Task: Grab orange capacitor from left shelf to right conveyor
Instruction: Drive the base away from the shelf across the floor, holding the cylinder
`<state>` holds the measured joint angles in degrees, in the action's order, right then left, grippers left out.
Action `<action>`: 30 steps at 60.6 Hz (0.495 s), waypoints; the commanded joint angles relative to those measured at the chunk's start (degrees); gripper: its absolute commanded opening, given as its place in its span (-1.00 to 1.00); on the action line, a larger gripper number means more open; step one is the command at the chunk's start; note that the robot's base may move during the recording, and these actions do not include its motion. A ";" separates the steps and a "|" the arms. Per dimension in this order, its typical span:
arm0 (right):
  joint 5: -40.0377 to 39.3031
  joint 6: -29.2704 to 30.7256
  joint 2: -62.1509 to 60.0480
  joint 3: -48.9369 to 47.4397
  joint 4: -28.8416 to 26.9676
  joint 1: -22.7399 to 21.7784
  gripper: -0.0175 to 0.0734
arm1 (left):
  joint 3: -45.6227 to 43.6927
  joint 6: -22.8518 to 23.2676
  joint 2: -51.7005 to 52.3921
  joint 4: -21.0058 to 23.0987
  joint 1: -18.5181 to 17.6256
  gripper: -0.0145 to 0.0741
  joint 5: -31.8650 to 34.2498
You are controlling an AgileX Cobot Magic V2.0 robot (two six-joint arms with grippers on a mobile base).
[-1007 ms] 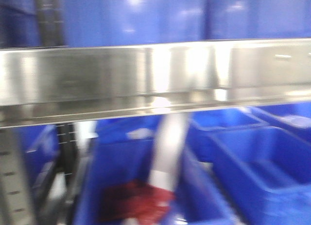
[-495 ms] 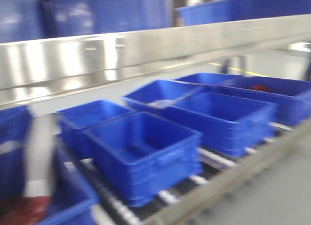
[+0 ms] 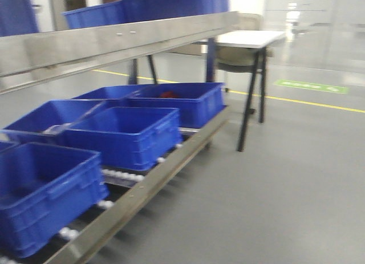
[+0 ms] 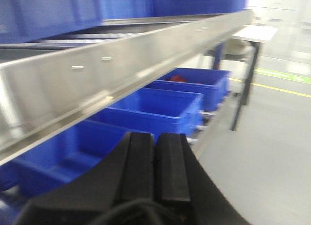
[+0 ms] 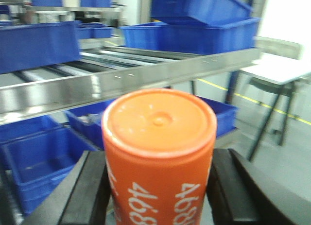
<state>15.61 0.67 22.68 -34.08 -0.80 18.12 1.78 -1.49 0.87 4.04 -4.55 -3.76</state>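
The right fingers [image 5: 90, 191] clamp the orange capacitor [image 5: 159, 157], printed "4680"; the left fingers [image 4: 139, 166] press together, empty.

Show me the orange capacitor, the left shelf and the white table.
orange capacitor [image 5: 159, 122], right wrist view, on its flat top.
left shelf [image 3: 114, 43], front-facing view, on its steel front lip.
white table [image 3: 251, 37], front-facing view, on its tabletop.

Upright orange capacitor [image 5: 159, 152], steel shelf [image 5: 146, 80] behind
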 commanded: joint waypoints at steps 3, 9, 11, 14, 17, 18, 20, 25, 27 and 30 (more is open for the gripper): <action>-5.20 0.40 0.35 -1.66 0.41 -0.13 -0.33 | -0.20 0.09 0.55 0.20 -0.06 -0.96 5.11; -5.20 0.40 0.35 -1.66 0.41 -0.13 -0.33 | -0.20 0.09 0.55 0.20 -0.06 -0.96 5.11; -5.20 0.40 0.35 -1.66 0.41 -0.13 -0.33 | -0.20 0.09 0.55 0.20 -0.06 -0.96 5.11; -5.20 0.40 0.35 -1.66 0.41 -0.13 -0.33 | -0.20 0.09 0.55 0.20 -0.06 -0.96 5.11; -5.20 0.40 0.35 -1.66 0.41 -0.13 -0.33 | -0.20 0.09 0.55 0.20 -0.06 -0.96 5.11; -5.20 0.40 0.35 -1.66 0.41 -0.13 -0.33 | -0.20 0.09 0.55 0.20 -0.06 -0.96 5.11; -5.20 0.40 0.35 -1.66 0.41 -0.13 -0.33 | -0.20 0.09 0.55 0.20 -0.06 -0.96 5.11; -5.20 0.40 0.35 -1.66 0.41 -0.13 -0.33 | -0.20 0.09 0.55 0.20 -0.06 -0.96 5.11; -5.20 0.40 0.35 -1.66 0.41 -0.13 -0.33 | -0.20 0.09 0.55 0.20 -0.06 -0.96 5.11; -5.20 0.40 0.35 -1.66 0.41 -0.13 -0.33 | -0.20 0.09 0.55 0.20 -0.06 -0.96 5.11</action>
<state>15.61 0.79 22.68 -34.08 -0.80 18.12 1.78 -1.49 0.87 4.04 -4.55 -3.76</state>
